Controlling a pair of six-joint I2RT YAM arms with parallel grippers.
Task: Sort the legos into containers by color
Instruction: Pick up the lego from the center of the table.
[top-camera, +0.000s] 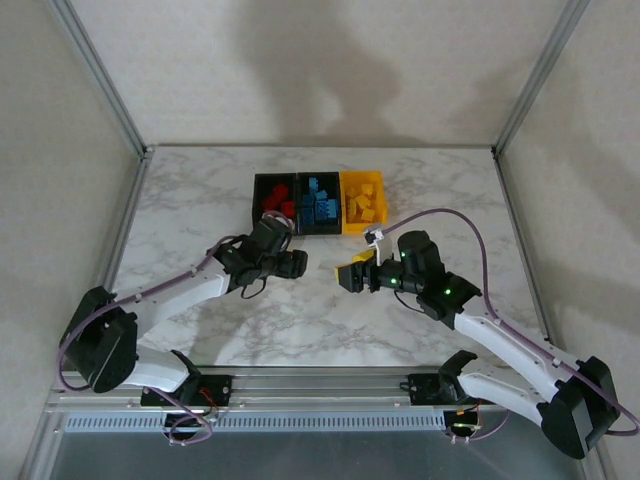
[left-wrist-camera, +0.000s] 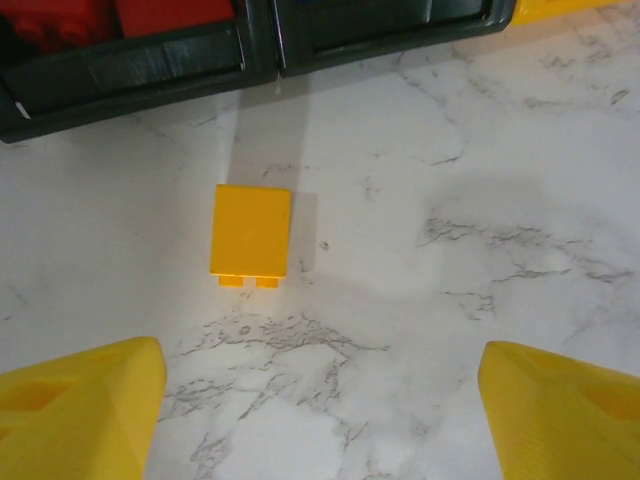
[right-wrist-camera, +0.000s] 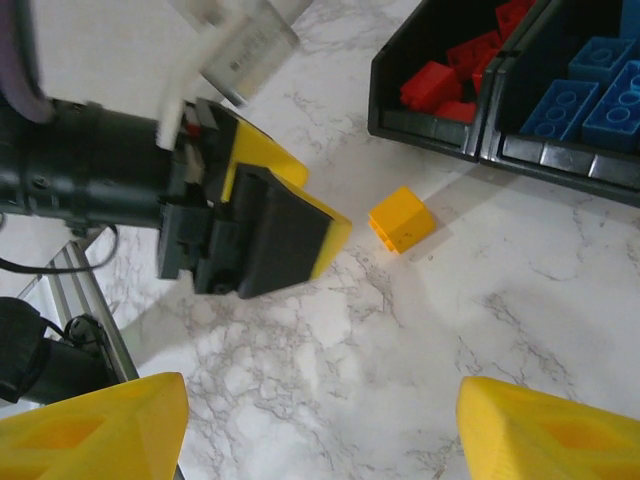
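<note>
Yellow fingertips (left-wrist-camera: 80, 410) of the left gripper (left-wrist-camera: 320, 430) are standing wide apart at the bottom of the left wrist view, gripping nothing. 1 yellow brick (left-wrist-camera: 250, 232) is lying on the marble table (left-wrist-camera: 450, 300) ahead of them, touching neither, its studs pointing toward the gripper, near the front wall of the bins. The right gripper (right-wrist-camera: 320, 440) is likewise gaping and empty, facing the same brick with the left gripper just beside it. 3 joined bins are sitting in a row farther back: the left black bin (top-camera: 257, 200) is holding red bricks (top-camera: 275, 203), the middle black bin (top-camera: 320, 230) is holding blue bricks (top-camera: 322, 200), and the yellow bin (top-camera: 360, 229) is holding yellow ones.
</note>
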